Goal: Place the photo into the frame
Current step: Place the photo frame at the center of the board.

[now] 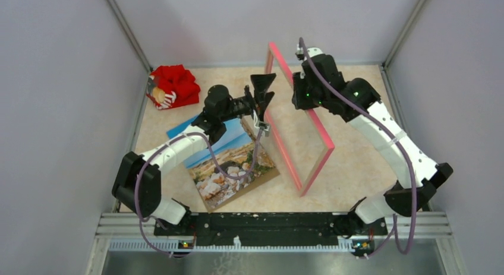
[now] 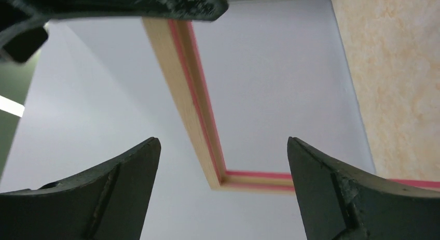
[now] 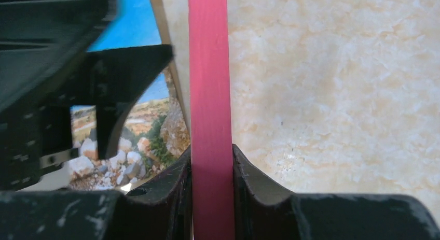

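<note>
Top external view, near edge first: two arm bases, side by side. Just past them, flat on the table and picture side up, the photo: blue sky, sea, pale rocks, with a thin brown edge peeking out along its near side. Right beside it, the frame, pink and thin. Stands up on one long edge and runs from near to far across the table. A little farther, over the far part of the photo, the left gripper. Gapes wide, holds nothing, sits close to the frame's left face. Seen from the left wrist: black fingers far apart, only air between them, the frame's pale wood back a bit beyond. Across from it, the right gripper. Pinches the frame's top rail and holds it upright. Seen from the right wrist: one black pad pressed on each side of the pink rail, photo and table below. Farthest back, in the left corner, a red bundle of cloth.
</note>
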`<state>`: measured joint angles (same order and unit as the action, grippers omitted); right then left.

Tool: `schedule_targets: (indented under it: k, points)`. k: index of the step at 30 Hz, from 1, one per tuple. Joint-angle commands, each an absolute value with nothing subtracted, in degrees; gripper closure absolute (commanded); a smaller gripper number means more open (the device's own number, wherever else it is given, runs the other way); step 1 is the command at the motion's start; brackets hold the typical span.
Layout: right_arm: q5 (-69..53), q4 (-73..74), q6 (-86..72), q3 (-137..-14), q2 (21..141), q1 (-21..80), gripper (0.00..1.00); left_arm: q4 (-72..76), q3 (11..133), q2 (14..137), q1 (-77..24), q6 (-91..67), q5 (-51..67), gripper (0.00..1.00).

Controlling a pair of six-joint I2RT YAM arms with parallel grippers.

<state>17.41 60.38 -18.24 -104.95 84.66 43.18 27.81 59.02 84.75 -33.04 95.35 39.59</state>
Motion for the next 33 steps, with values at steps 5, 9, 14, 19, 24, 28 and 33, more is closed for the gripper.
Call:
schedule_targets:
  k: [5,9,14,19,24,28,33]
  points:
    - [11.06,48.25,-19.47,-94.13,78.11,28.9,0.98,12.42,66.99,78.45,-32.75,74.38,23.32,0.01]
    - [9.71,42.65,-19.42,-83.75,74.28,24.98,0.98,-0.38,70.49,77.99,-31.32,66.5,18.77,0.01]
    - [14.2,38.93,-18.33,-74.18,72.49,23.37,0.99,-12.05,72.94,79.27,-31.09,58.71,11.49,0.01]
    - [16.74,36.85,-17.99,-67.37,73.52,22.58,1.0,-20.68,77.07,81.64,-30.22,49.25,10.78,0.01]
    - [16.08,35.18,-17.73,-64.19,73.94,21.66,1.0,-17.68,68.98,78.33,-30.28,50.84,10.33,0.01]
    - [10.23,35.5,-17.53,-63.95,75.57,21.58,1.0,-16.71,68.24,77.92,-30.19,49.74,9.9,0.01]
    - [4.99,35.81,-17.22,-62.91,76.63,21.62,1.0,-14.5,68.63,78.65,-30.06,49.05,9.11,0.01]
